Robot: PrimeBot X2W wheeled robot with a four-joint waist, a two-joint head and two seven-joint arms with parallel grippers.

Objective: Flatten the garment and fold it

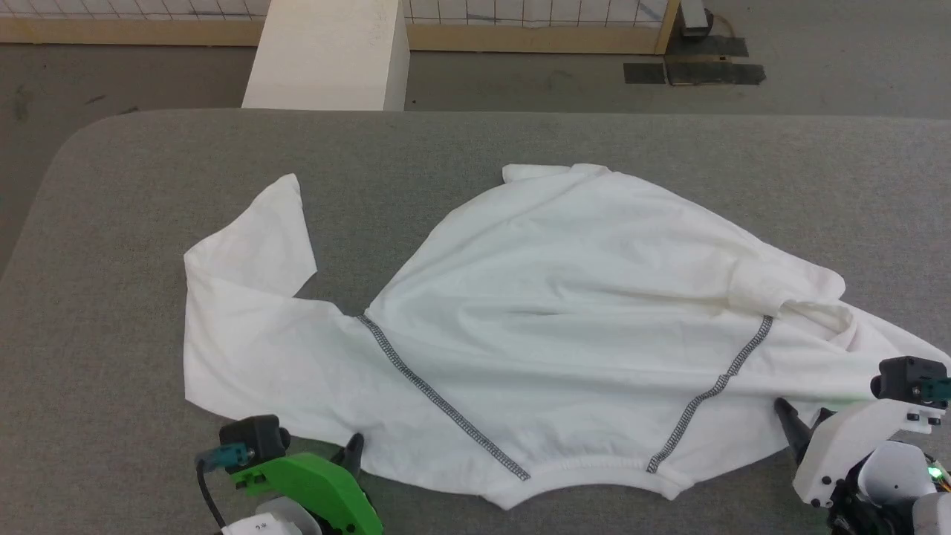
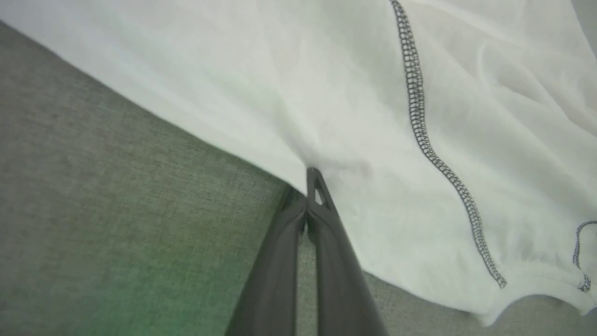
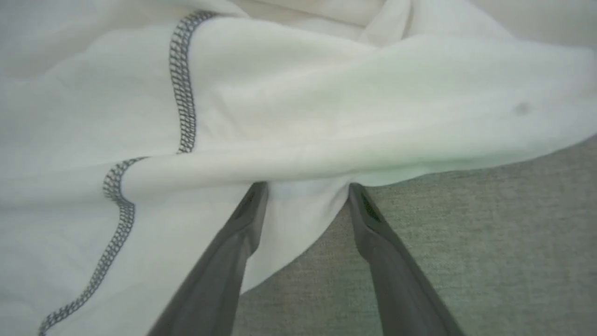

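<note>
The white garment (image 1: 565, 312) lies spread and wrinkled on the grey table (image 1: 148, 186), its neckline at the near edge and two dark zigzag seams (image 1: 438, 397) running up from it. One sleeve (image 1: 252, 253) bends away at the left. The right sleeve is bunched at the right. My left gripper (image 1: 354, 448) sits at the near-left hem; in the left wrist view the left gripper (image 2: 313, 178) is shut, pinching the puckered edge of the garment (image 2: 373, 93). My right gripper (image 1: 785, 414) is at the right shoulder; in the right wrist view it (image 3: 305, 191) stands open, fingertips (image 3: 255, 196) tucked under a fold of the garment (image 3: 326, 93).
A rigid white box (image 1: 330, 52) stands on the floor beyond the table's far edge. Behind it runs a wooden rail (image 1: 535, 37), and dark mats (image 1: 695, 70) lie on the floor at the far right. Bare grey tabletop surrounds the shirt on the left and far sides.
</note>
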